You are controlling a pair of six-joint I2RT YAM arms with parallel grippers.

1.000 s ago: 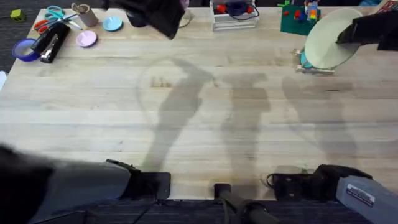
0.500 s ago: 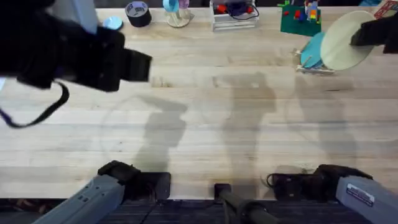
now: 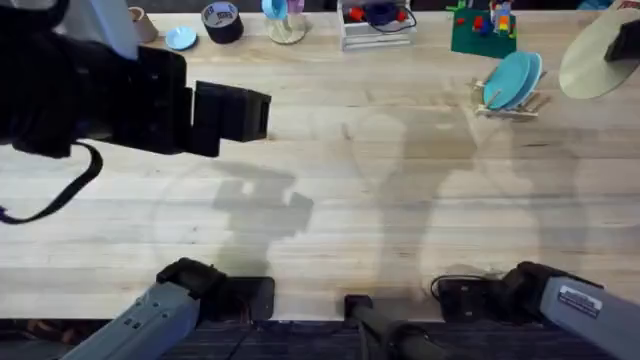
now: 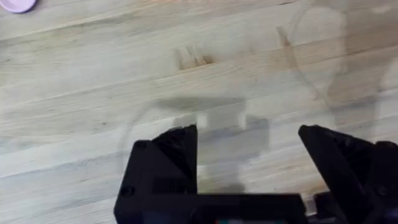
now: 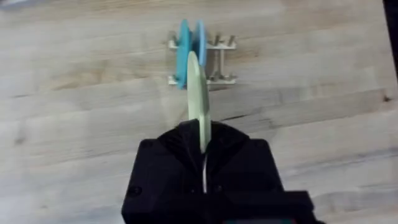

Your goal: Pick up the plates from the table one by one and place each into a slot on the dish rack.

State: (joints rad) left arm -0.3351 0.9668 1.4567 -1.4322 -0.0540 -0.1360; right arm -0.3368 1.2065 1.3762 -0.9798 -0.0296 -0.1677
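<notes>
- One table (image 3: 400,200): a broad top of light wood planks, with shadows of the arms across its middle.
- Two arms. The left arm (image 3: 80,85) hangs large and dark over the table's far left part; the right arm (image 3: 585,310) has its base at the near right edge.
- One left gripper (image 4: 249,155): in its wrist view the two black fingers (image 4: 171,155) stand wide apart with bare wood between them, and they hold nothing.
- One right gripper (image 5: 202,146): its fingers are closed on the rim of the yellow plate, gripping it edge-on.
- Three plates. Two blue plates stand on edge side by side in the rack, leaning a little. The yellow plate (image 3: 597,62) is held up in the air at the far right, just beside the rack and apart from it; in the right wrist view its thin edge (image 5: 199,102) lines up just short of the rack.
- One dish rack (image 3: 508,103): small, pale wood, with upright pegs, at the far right of the table; the right wrist view shows it (image 5: 217,62) with the two blue plates (image 5: 185,53) in slots toward one end and free pegs beside them.
- One small pale blue disc (image 3: 181,38) and one roll of dark tape (image 3: 222,20) lie along the far edge, near the left.
- One small pink disc (image 4: 15,5) at the rim of the left wrist view.
</notes>
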